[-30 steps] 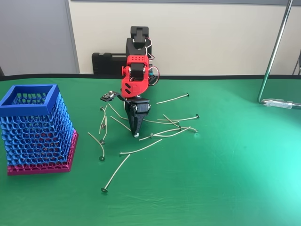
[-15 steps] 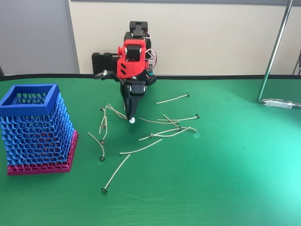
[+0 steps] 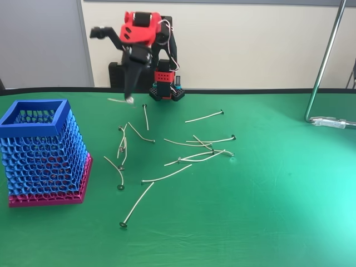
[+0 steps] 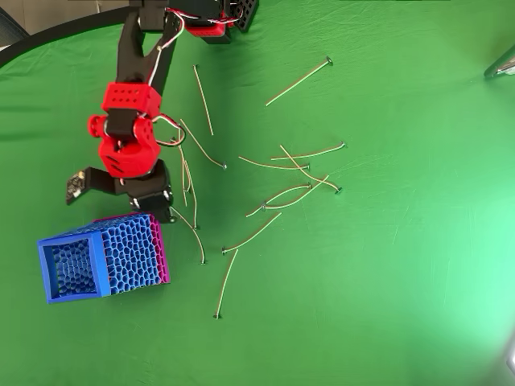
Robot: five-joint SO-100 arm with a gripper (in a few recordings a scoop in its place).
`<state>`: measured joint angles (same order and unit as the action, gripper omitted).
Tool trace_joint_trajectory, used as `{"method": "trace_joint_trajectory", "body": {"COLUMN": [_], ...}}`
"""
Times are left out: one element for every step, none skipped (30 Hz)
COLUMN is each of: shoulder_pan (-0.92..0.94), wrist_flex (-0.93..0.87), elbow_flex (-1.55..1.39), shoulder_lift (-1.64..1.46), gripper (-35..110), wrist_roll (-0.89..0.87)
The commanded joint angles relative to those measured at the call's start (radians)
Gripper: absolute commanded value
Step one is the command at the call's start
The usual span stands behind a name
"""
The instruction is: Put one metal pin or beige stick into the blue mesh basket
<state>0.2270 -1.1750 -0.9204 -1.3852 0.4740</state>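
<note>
Tool: my red-and-black two-finger tool (image 3: 130,99) is raised well above the bench, fingers pointing down. Overhead, it (image 4: 165,215) sits just beside the basket's upper right corner.
Tool state: clenched on a thin pale pin (image 3: 118,100). I see a short blurred length sticking out to the left at the fingertips, w/ a pale blob at the tip; its far end I can't make out.
Basket: tall square blue honeycomb-mesh basket w/ solid blue rim and magenta base (image 3: 34,130), upright at left of the bench in the fixed view; lower left overhead (image 4: 71,270). Contents can't be told thru the mesh.
Loose pins: approx a dozen thin beige-silver pins w/ small disc heads (image 3: 167,176) scattered mid-bench, right of the basket, several crossing each other (image 4: 282,195). Some curved, some near straight.
Nearest to basket: one curved pin (image 3: 115,169), near the pink base, not touching.
Bench: green cloth bench (image 3: 267,211), black edge at rear.
Other: chrome stand pole (image 3: 325,58) at right edge; arm's black base (image 3: 164,89) at rear centre.
</note>
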Motion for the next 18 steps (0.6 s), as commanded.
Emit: {"method": "trace_joint_trajectory", "body": {"shoulder_pan": [0.058, 0.074, 0.089, 0.104, 0.118, 0.133, 0.147, 0.160, 0.172, 0.184, 0.198, 0.209, 0.219, 0.230, 0.241, 0.249, 0.255, 0.259], "wrist_flex": [0.018, 0.021, 0.035, 0.055, 0.078, 0.103, 0.124, 0.144, 0.167, 0.198, 0.233, 0.270, 0.311, 0.359, 0.413, 0.462, 0.511, 0.554], "elbow_flex": [0.072, 0.084, 0.089, 0.089, 0.091, 0.091, 0.095, 0.104, 0.117, 0.127, 0.137, 0.146, 0.150, 0.152, 0.150, 0.149, 0.147, 0.147], "shoulder_lift": [-0.087, -0.095, -0.104, -0.112, -0.117, -0.120, -0.121, -0.118, -0.114, -0.107, -0.100, -0.094, -0.087, -0.081, -0.072, -0.063, -0.051, -0.038], "gripper": [1, 1, 1, 1, 1, 1, 1, 1, 1, 1, 1, 1, 1, 1, 1, 1, 1, 1], "wrist_roll": [0.003, 0.008, 0.014, 0.023, 0.032, 0.041, 0.048, 0.058, 0.069, 0.077, 0.086, 0.095, 0.104, 0.114, 0.123, 0.130, 0.140, 0.152]}}
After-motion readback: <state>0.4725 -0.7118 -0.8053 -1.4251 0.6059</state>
